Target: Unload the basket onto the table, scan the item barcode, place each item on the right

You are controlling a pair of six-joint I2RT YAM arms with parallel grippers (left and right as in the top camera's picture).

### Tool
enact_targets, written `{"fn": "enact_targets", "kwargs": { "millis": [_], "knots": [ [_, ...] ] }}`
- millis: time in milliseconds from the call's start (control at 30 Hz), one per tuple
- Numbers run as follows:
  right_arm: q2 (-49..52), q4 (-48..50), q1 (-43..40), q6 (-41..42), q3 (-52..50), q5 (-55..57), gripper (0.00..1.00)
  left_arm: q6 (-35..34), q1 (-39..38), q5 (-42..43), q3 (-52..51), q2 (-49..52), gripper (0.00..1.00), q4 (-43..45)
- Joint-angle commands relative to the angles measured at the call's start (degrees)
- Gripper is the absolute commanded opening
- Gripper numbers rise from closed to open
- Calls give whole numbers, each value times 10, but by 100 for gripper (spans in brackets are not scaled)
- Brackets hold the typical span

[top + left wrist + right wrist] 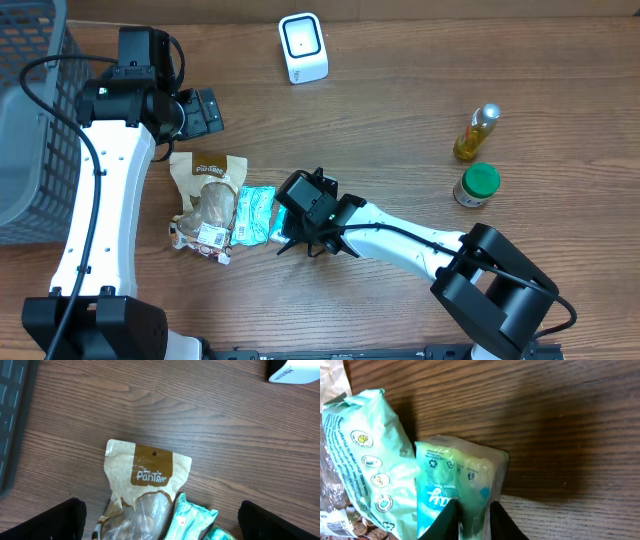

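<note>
Pinching pale-green plastic packet [455, 475] by its edge, right fingers [445, 522] narrow, left fingers [50, 520] wide, empty; could slip on lifting.

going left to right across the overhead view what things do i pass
grey basket → brown pantree bag → green packet → white scanner; the bottle and the green-lidded jar come last, one above the other.

Overhead evenly bright; right wrist view dim, heavy shadow, green packet [455, 480] soft-focus.
</note>
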Motion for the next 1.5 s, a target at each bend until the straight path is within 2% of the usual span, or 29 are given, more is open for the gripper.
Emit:
{"fn": "enact_targets", "kwargs": {
  "millis": [0,33,100,300,500,667,933,1467],
  "knots": [
    [2,2,-4,-14,-3,10,18,9,1,-5,7,-3,100,2],
    [2,2,-4,-14,-3,15,18,9,1,-5,7,-3,100,2],
    [3,2,-4,-14,-4,24,10,9,1,-5,7,-3,100,2],
    [11,2,-4,-17,-4,25,4,9,1,-5,7,-3,100,2],
    [11,-10,-5,-32,-4,25,4,9,1,-5,7,-3,100,2],
    [-3,-32,-21,-86,-4,23,4,9,1,-5,7,-3,100,2],
    [-19,-80,-53,-86,-4,23,4,9,1,-5,7,-3,99,2],
    [-19,-97,-74,-103,-3,23,4,9,1,-5,7,-3,100,2]
  ]
}}
